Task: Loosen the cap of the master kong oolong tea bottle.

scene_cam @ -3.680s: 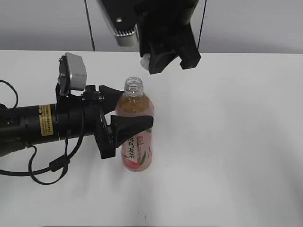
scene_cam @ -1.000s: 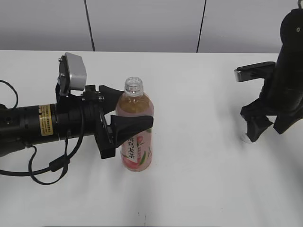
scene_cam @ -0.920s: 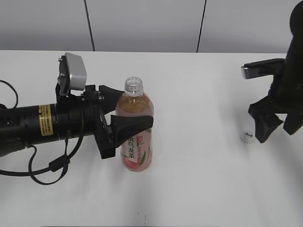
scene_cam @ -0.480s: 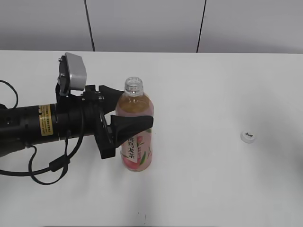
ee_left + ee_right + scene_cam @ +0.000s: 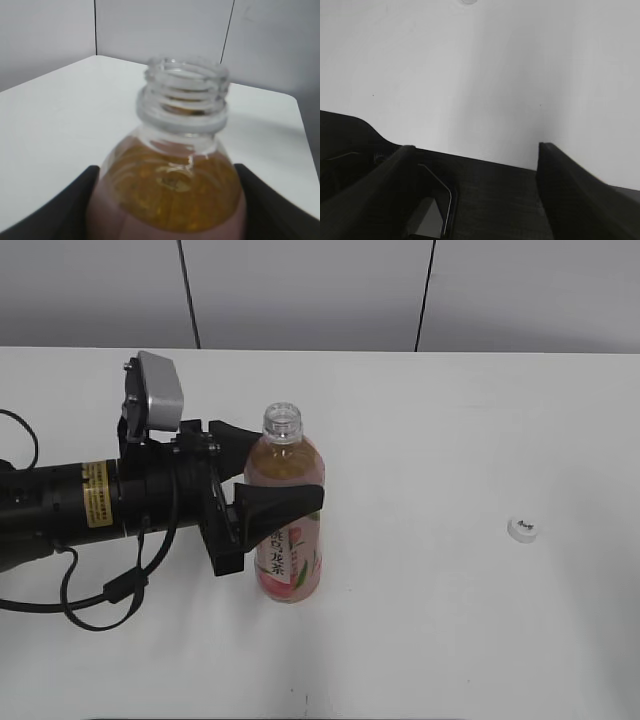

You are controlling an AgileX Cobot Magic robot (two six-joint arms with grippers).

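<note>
Left fingers (image 5: 270,470) clamping bottle (image 5: 287,515) (uncapped), right fingers (image 5: 472,165) spread, cap (image 5: 522,529) well apart.

the master kong oolong tea bottle (image 5: 288,530) carries a pink label with a white vertical strip of black chinese characters, too small to make out one by one. the left arm (image 5: 70,502) bears a yellow sticker with tiny print that cannot be read. the cap (image 5: 522,529) shows a small dark mark, illegible.
</note>
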